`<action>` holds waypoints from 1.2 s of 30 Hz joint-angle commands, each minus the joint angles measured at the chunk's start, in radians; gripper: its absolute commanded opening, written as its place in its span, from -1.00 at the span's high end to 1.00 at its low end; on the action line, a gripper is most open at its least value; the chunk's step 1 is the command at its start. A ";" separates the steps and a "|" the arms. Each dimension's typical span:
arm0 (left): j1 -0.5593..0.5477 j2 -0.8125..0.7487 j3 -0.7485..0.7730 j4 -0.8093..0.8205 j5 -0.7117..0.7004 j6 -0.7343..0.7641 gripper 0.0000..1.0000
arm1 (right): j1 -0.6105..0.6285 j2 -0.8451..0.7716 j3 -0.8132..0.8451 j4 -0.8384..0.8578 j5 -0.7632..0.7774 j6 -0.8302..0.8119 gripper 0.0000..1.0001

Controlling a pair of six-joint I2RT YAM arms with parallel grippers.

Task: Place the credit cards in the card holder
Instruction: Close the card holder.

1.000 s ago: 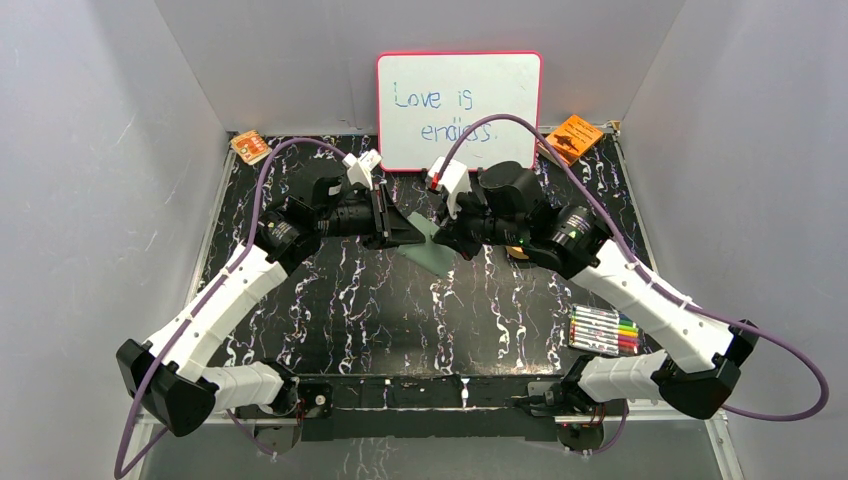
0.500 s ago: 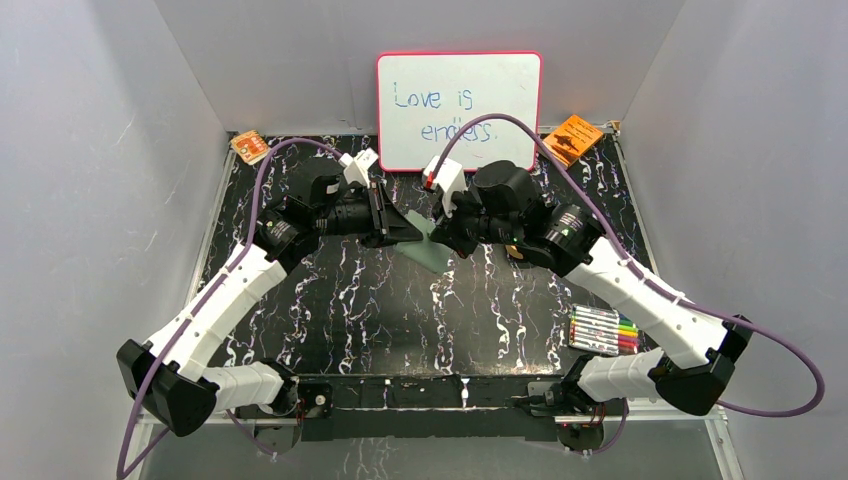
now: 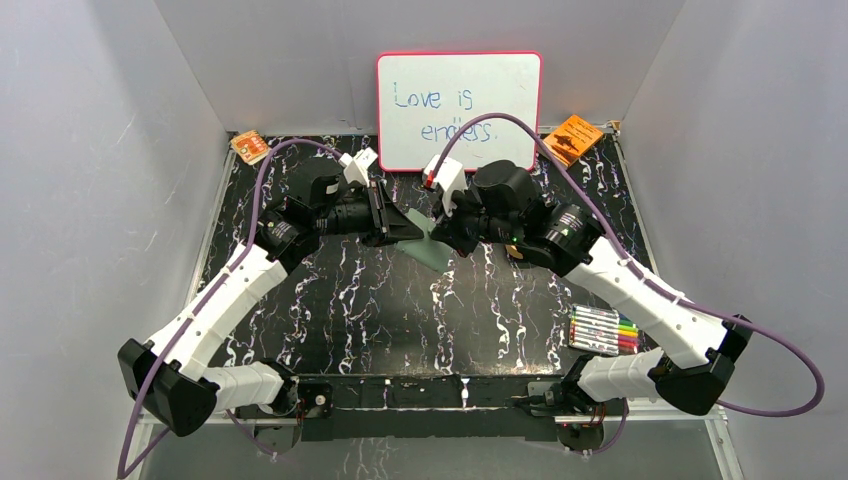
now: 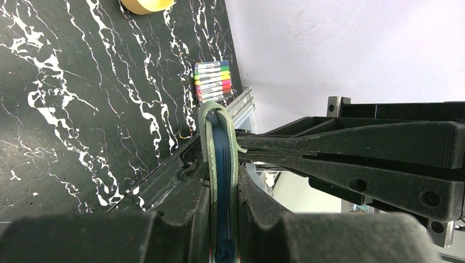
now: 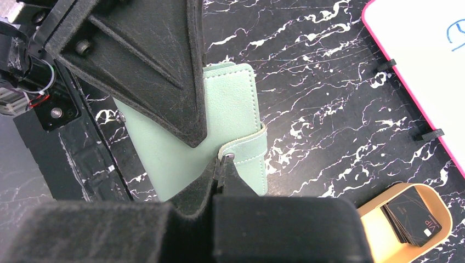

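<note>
Bright, even light is falling from overhead, leaving only soft shadows on the marbled tabletop [image 3: 400, 300]; at 6 o'clock in both wrist views the fingers [image 4: 109, 235] are showing blurred (out of focus).

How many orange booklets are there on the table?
2. One orange booklet lies in the far left corner; the other orange booklet lies far right, beside the whiteboard. Others may be hidden.

Lab booth: grey panel walls [image 3: 90, 200], marbled tabletop [image 3: 400, 310].
</note>
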 commanded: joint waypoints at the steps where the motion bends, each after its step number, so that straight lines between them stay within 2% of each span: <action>1: -0.030 -0.043 0.052 0.314 0.227 -0.087 1.00 | 0.055 0.072 -0.012 -0.003 -0.127 0.044 1.00; 16: -0.035 -0.054 0.055 0.380 0.246 -0.102 1.00 | 0.109 0.113 -0.023 0.021 -0.140 0.066 1.00; 18: -0.035 -0.061 0.055 0.354 0.235 -0.082 1.00 | 0.112 0.106 -0.022 0.016 -0.115 0.068 1.00; 20: -0.035 -0.067 0.060 0.249 0.191 -0.024 1.00 | 0.111 0.079 -0.029 0.015 -0.079 0.073 1.00; 21: -0.035 -0.070 0.063 0.194 0.160 0.012 1.00 | 0.112 0.054 -0.031 0.012 -0.067 0.077 0.87; 23: -0.035 -0.076 0.056 0.099 0.090 0.069 1.00 | 0.112 0.017 -0.031 -0.009 -0.043 0.083 0.33; 25: -0.034 -0.082 0.031 0.043 0.028 0.097 1.00 | 0.112 -0.019 -0.030 -0.041 -0.015 0.095 0.00; 31: -0.028 -0.093 -0.063 -0.013 -0.102 0.116 1.00 | 0.112 -0.119 0.002 -0.160 0.064 0.122 -0.44; 32: -0.028 -0.095 -0.084 -0.012 -0.122 0.119 1.00 | 0.112 -0.141 0.000 -0.163 0.081 0.128 -0.70; 33: -0.028 -0.095 -0.111 -0.009 -0.139 0.122 1.00 | 0.112 -0.165 -0.009 -0.158 0.138 0.132 -0.83; 36: -0.028 -0.085 -0.211 0.026 -0.159 0.115 1.00 | 0.112 -0.220 -0.071 -0.089 0.246 0.156 -0.89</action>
